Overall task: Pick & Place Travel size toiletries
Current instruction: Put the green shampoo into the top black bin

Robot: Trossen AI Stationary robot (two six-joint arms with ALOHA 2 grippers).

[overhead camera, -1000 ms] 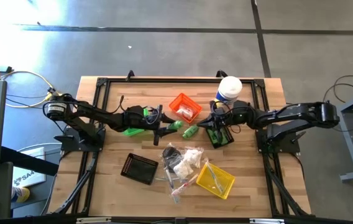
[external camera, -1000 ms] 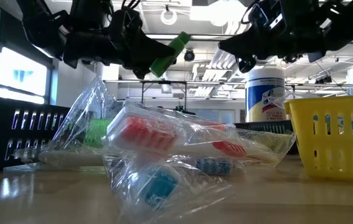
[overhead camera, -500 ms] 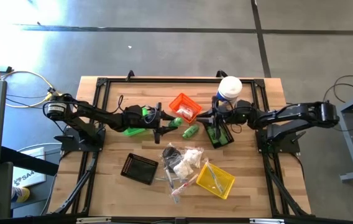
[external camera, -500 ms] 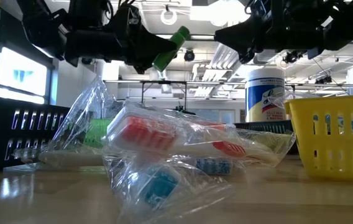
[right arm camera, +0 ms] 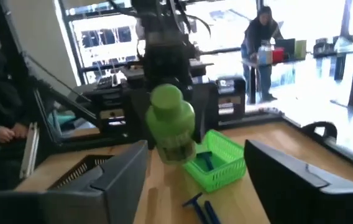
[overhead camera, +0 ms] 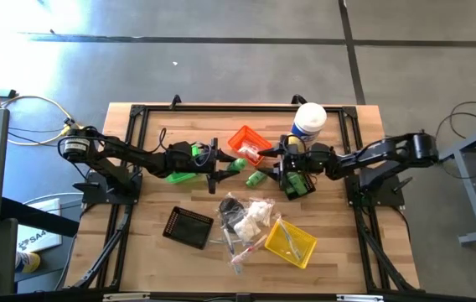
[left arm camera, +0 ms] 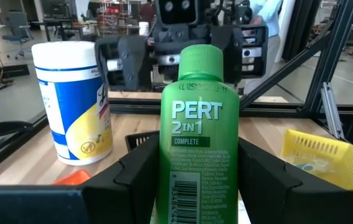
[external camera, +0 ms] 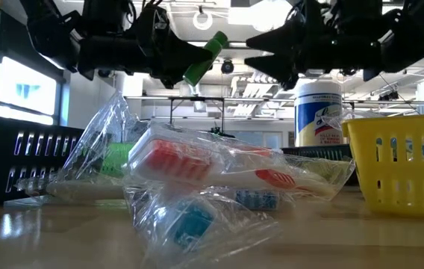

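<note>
A large open robotics lab or workshop is being shown. A wooden table (overhead camera: pixel 154 252) framed in black rails is being stood on a polished concrete floor (overhead camera: pixel 221 50), with cables (overhead camera: pixel 20 105) being trailed beside it. Ceiling lights (external camera: pixel 272 11), big windows (right arm camera: pixel 102 37), and people (right arm camera: pixel 260 37) being stood are being seen beyond.

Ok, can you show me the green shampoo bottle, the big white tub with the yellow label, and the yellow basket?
Green plastic shampoo bottle (left arm camera: pixel 198 149): left wrist view, on its front label.
Tall white tub with yellow label (left arm camera: pixel 74 99): left wrist view, on its side.
Yellow plastic basket (external camera: pixel 402 168): low view, on its slotted wall.
</note>
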